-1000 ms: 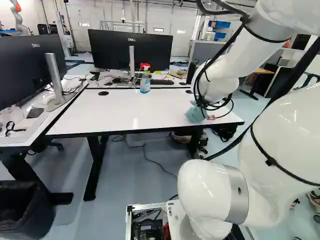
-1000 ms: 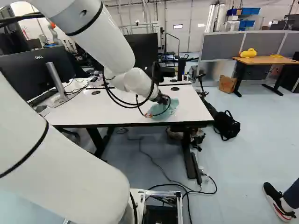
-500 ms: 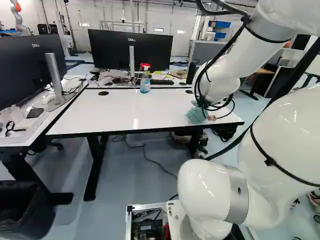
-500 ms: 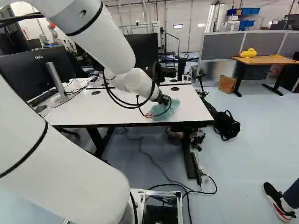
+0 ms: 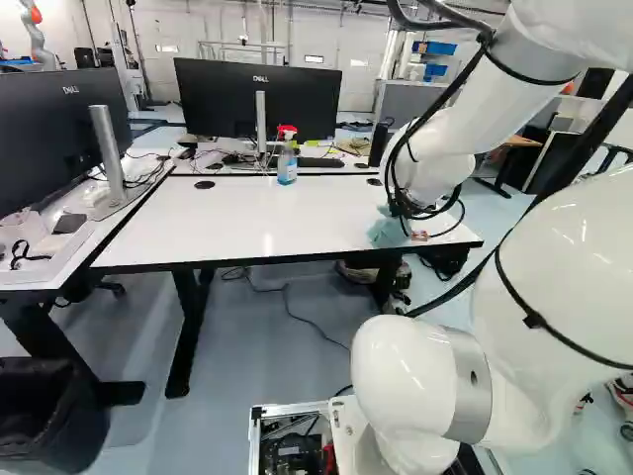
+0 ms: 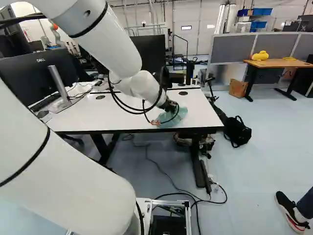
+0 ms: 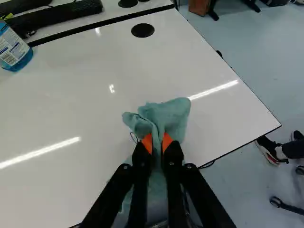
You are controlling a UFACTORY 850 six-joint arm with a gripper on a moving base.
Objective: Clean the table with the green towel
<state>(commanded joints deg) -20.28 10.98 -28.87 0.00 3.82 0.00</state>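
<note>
The green towel (image 7: pixel 166 116) is pinched in the claw (image 6: pixel 171 105): both fingers are closed onto it from either side, kept apart only by the bunched cloth, and its folds are pressed by the orange pads (image 7: pixel 167 141). A loose, crumpled end is spread ahead of the fingertips at 12 o'clock, and more cloth is seen beneath the fingers. Seen from the base, the towel is placed on the white desk (image 5: pixel 247 223) at about 4 o'clock from its middle, near the close edge. With 12 o'clock taken as straight ahead of the claw in the wrist view, a round black cable hole (image 7: pixel 142 30) is found at 12, a keyboard (image 7: pixel 61 16) at 11, and a spray bottle (image 5: pixel 287 165) at 10. A desk corner is seen at 3 o'clock.
</note>
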